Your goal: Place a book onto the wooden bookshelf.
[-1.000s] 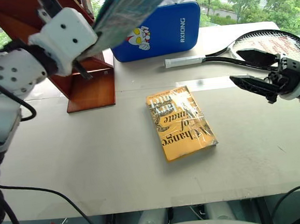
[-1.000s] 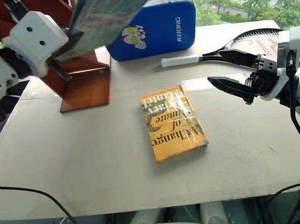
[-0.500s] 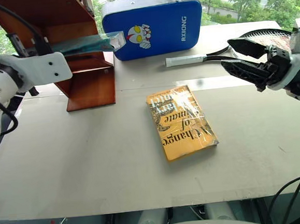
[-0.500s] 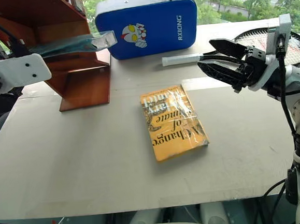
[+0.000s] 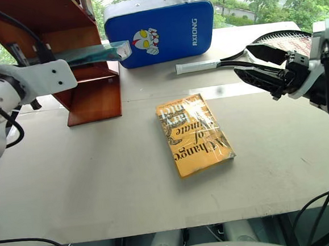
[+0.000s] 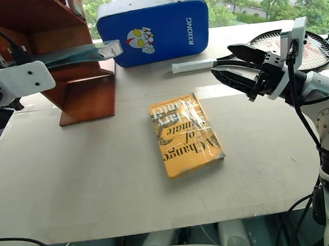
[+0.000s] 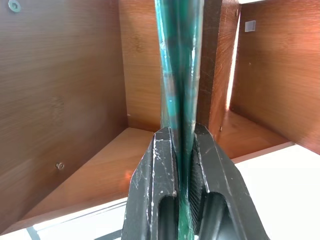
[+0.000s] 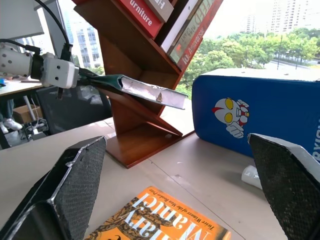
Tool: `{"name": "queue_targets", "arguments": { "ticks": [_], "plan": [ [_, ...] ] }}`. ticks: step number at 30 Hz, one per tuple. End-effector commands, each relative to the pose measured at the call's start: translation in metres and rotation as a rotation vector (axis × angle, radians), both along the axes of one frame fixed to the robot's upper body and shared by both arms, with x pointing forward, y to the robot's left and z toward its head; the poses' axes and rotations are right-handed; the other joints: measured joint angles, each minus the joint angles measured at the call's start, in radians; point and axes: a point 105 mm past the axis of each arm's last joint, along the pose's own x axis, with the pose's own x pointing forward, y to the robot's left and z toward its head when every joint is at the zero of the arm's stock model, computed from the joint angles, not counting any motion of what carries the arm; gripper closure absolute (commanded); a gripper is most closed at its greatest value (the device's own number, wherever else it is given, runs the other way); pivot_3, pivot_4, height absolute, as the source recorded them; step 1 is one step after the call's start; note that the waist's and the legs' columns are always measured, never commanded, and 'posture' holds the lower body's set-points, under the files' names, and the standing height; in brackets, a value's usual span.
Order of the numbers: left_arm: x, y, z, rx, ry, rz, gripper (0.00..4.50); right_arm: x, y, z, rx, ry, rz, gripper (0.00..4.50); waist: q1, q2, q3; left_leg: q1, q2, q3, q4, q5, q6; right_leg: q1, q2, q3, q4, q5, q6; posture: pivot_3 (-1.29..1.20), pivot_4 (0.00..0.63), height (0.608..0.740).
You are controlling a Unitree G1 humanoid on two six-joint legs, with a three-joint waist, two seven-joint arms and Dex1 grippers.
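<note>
The two head cameras look forward and down over the table (image 5: 100, 179), sharing nearly the same scene. The left wrist camera sits close behind its claw (image 7: 182, 150), facing into the wooden bookshelf (image 7: 65, 90). The right wrist camera looks low across the table toward that bookshelf at 11 o'clock.

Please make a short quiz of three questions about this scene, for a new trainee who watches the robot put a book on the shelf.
1. True or false: the left hand is shut on the teal book.
2. What lies flat near the middle of the table? A) a yellow-orange book B) a blue padded case C) a racket
3. Fill in: the right hand is ____ and holds nothing.

Key
1. True. The book is gripped by its edge and held next to the wooden bookshelf.
2. A, the yellow-orange book. The blue padded case and the racket are further back.
3. open
</note>
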Motion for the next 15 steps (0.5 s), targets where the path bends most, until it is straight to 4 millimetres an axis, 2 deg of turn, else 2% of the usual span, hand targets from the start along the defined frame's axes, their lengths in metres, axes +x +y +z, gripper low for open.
{"name": "queue_targets", "arguments": {
  "ticks": [1,3,6,7,8,9,12,13,15],
  "plan": [
    [-0.001,0.004,0.009,-0.013,-0.024,0.046,4.41,-0.007,0.002,0.009,-0.006,-0.061,0.003,0.0,0.001,0.0,0.0,0.0,0.0,0.0,0.0,0.0,0.0,0.0,0.0,0.0,0.0,0.0,0.0,0.0,0.15,0.74],
    [-0.001,0.003,0.011,-0.011,-0.024,0.054,4.41,-0.008,0.002,0.007,-0.006,-0.059,0.001,0.0,0.0,0.0,0.0,0.0,0.0,0.0,0.0,0.0,0.0,0.0,0.0,0.0,0.0,0.0,0.0,0.0,0.15,0.74],
    [-0.003,0.005,0.015,-0.021,-0.032,0.08,3.41,-0.008,0.001,0.004,-0.006,-0.055,-0.002,0.0,0.0,0.0,0.0,0.0,0.0,0.0,0.0,0.0,0.0,0.0,0.0,0.0,0.0,0.0,0.0,0.0,0.15,0.74],
    [-0.003,0.005,0.015,-0.028,-0.032,0.086,2.95,-0.007,0.001,0.004,-0.006,-0.054,-0.004,0.0,0.0,0.0,0.0,0.0,0.0,0.0,0.0,0.0,0.0,0.0,0.0,0.0,0.0,0.0,0.0,0.0,0.15,0.74],
    [-0.004,0.006,0.013,-0.042,-0.028,0.094,2.7,-0.007,0.0,0.003,-0.005,-0.053,-0.005,0.0,0.0,0.0,0.0,0.0,0.0,0.0,0.0,0.0,0.0,0.0,0.0,0.0,0.0,0.0,0.0,0.0,0.15,0.74],
    [-0.005,0.006,0.01,-0.055,-0.024,0.102,2.06,-0.007,0.0,0.002,-0.005,-0.053,-0.006,0.0,0.0,0.0,0.0,0.0,0.0,0.0,0.0,0.0,0.0,0.0,0.0,0.0,0.0,0.0,0.0,0.0,0.15,0.74],
    [-0.012,0.011,0.003,-0.088,-0.029,0.143,0.99,-0.006,-0.001,-0.002,-0.004,-0.04,-0.008,0.0,0.002,0.0,0.0,0.0,0.0,0.0,0.0,0.0,0.0,0.0,0.0,0.0,0.0,0.0,0.0,0.0,0.15,0.74],
    [-0.014,0.013,0.003,-0.094,-0.038,0.159,0.41,-0.006,-0.002,-0.004,-0.005,-0.036,-0.009,0.0,0.002,0.0,0.0,0.0,0.0,0.0,0.0,0.0,0.0,0.0,0.0,0.0,0.0,0.0,0.0,0.0,0.15,0.74],
    [-0.02,0.017,0.007,-0.093,-0.08,0.188,0.01,-0.005,-0.003,-0.006,-0.007,-0.03,-0.008,0.0,0.001,0.0,0.0,0.0,0.0,0.0,0.0,0.0,0.0,0.0,0.0,0.0,0.0,0.0,0.0,0.0,0.15,0.74]
  ]
}}
